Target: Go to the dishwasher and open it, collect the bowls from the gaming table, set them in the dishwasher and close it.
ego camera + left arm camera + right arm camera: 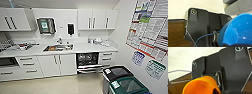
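White cabinets line the kitchenette wall, with a long white counter carrying a steel sink near its middle. Under the counter's right part the dishwasher stands open, its dark interior showing and its door lowered toward the pale floor. Two lidded bins sit in the right corner below wall posters. At the left wrist a blue bowl shows large, at the right wrist an orange bowl; whether either pincer is clenched on its bowl I cannot tell.
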